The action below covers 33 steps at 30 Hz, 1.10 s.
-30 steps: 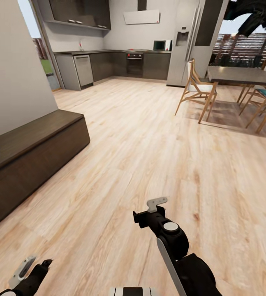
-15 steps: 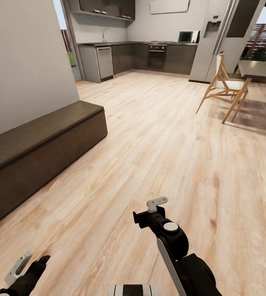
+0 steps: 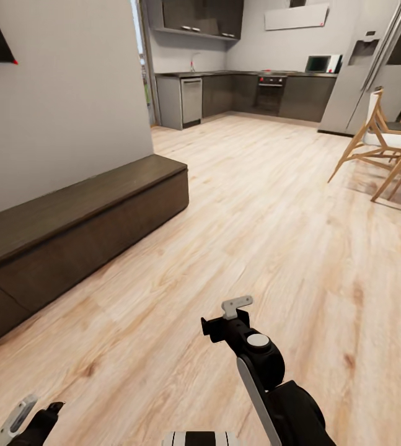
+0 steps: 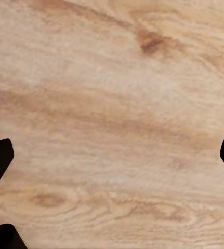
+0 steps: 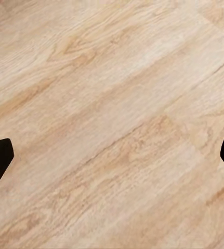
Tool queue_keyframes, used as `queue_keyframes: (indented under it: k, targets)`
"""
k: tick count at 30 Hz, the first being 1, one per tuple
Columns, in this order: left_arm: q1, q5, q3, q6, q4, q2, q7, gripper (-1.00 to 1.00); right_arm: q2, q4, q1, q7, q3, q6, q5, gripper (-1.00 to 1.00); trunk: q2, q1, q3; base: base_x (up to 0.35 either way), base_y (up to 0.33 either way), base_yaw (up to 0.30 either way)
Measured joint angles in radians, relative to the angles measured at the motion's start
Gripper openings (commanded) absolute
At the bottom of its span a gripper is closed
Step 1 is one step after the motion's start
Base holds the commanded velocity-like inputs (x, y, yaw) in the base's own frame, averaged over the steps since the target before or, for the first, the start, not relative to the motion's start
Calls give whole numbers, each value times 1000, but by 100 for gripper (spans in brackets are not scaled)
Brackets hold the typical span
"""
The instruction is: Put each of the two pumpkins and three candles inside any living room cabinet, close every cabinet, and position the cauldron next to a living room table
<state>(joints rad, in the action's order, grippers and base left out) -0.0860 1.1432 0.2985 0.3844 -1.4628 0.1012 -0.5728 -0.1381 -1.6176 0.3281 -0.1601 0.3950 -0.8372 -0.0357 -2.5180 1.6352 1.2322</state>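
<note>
Cabinet (image 3: pixel 70 229) lies ahead to your left against the grey wall (image 3: pixel 70 93), both drawer fronts flush. Nearest you, the left gripper (image 3: pixel 23 421) and right gripper (image 3: pixel 228 319) hang above bare wood floor (image 3: pixel 287 248), jaws spread wide with nothing between them. Farther off stand a wooden chair (image 3: pixel 380 139) and the kitchen units (image 3: pixel 256 93).

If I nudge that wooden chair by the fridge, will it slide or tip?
The wooden chair would probably slide: it stands on smooth plank floor. Its thin splayed legs and open frame suggest it is light. A push high on the backrest might tip it, so low on the seat looks safer.
</note>
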Motion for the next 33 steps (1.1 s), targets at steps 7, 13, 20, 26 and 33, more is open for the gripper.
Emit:
queue_keyframes:
  k: [7, 13, 20, 26, 33]
  targets:
    - [-1, -5, 3, -1, 5, -2, -6, 100, 0, 0, 2, 0, -1, 1, 0, 100, 2, -3, -33, 0, 0, 287]
    - [-1, -5, 7, -2, 7, 0, -9, 100, -8, 0, 14, 0, -4, 0, 0, 100, 3, -6, -61, 0, 0, 287]
    - [-23, -4, 6, -4, 5, -4, -14, 100, -18, 8, 155, 2, -193, -51, -223, 100, 5, -9, -93, 0, 0, 287]
    - [-91, -3, 17, -5, -27, -14, 35, 100, -19, 93, 182, 5, -241, -2, -540, 100, 6, -12, -118, 0, 0, 190]
    - [-115, -6, 35, -4, -37, -13, 73, 100, -18, 365, 217, 13, -249, 294, -897, 100, 8, -15, -146, 0, 0, 30]
